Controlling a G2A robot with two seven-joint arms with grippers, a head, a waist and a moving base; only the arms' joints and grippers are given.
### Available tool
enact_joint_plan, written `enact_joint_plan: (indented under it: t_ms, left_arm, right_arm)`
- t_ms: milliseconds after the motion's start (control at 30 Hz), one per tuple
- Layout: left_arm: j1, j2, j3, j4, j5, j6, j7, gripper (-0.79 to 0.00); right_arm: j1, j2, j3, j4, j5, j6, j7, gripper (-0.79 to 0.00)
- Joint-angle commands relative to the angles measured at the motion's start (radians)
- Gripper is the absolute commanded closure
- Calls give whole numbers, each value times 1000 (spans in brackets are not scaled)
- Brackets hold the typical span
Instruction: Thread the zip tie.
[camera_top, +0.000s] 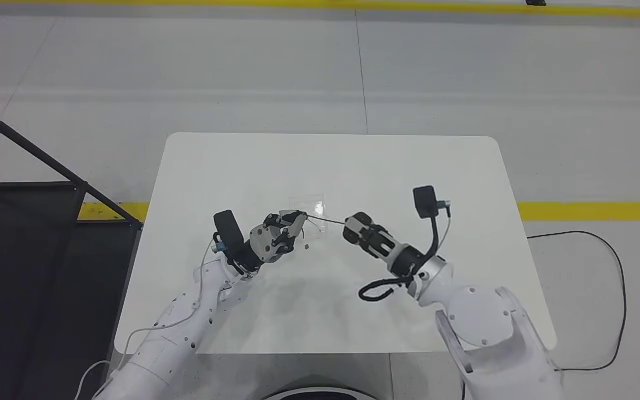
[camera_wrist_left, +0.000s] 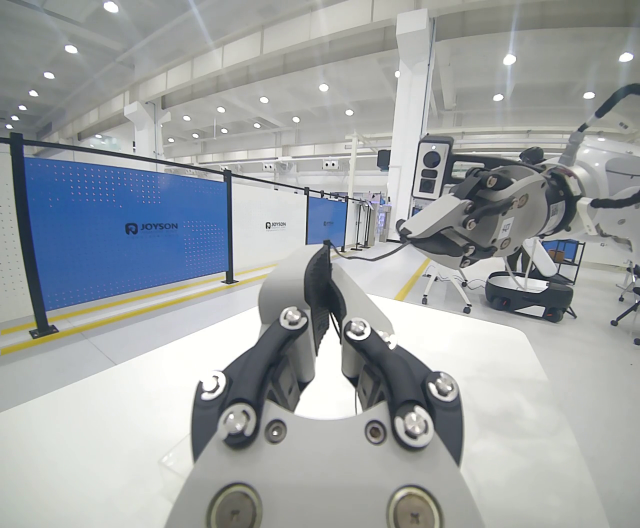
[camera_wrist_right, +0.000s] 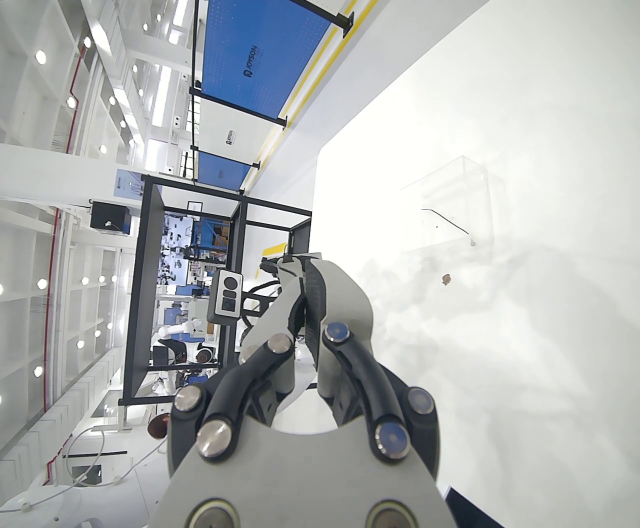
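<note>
A thin black zip tie (camera_top: 322, 218) spans the short gap between my two grippers above the middle of the white table (camera_top: 450, 170). In the left wrist view the zip tie (camera_wrist_left: 367, 259) runs from the tips of my left gripper (camera_wrist_left: 327, 252) across to my right gripper (camera_wrist_left: 407, 239). Both are shut on it, one at each end. From above, the left gripper (camera_top: 290, 226) and right gripper (camera_top: 352, 224) face each other, tips nearly level. The right gripper (camera_wrist_right: 299, 267) points at the left arm; I cannot make out the tie between its fingers there.
A clear plastic box (camera_wrist_right: 452, 202) stands on the table just beyond the grippers, with another black zip tie (camera_wrist_right: 446, 220) inside; it shows faintly from above as the clear box (camera_top: 310, 205). A small brown speck (camera_wrist_right: 446, 279) lies near it. A black-framed barrier (camera_top: 40, 160) stands left of the table.
</note>
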Motion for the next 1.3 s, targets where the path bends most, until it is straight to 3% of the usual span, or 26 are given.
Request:
enact_joint_plan:
  t_ms: [0, 1267]
  left_arm:
    - [0, 0, 0, 0, 0, 0, 0, 0]
    - [0, 0, 0, 0, 0, 0, 0, 0]
  right_arm:
    - [3, 0, -3, 0, -1, 2, 1, 0]
    - [-35, 2, 21, 3, 15, -48, -9, 0]
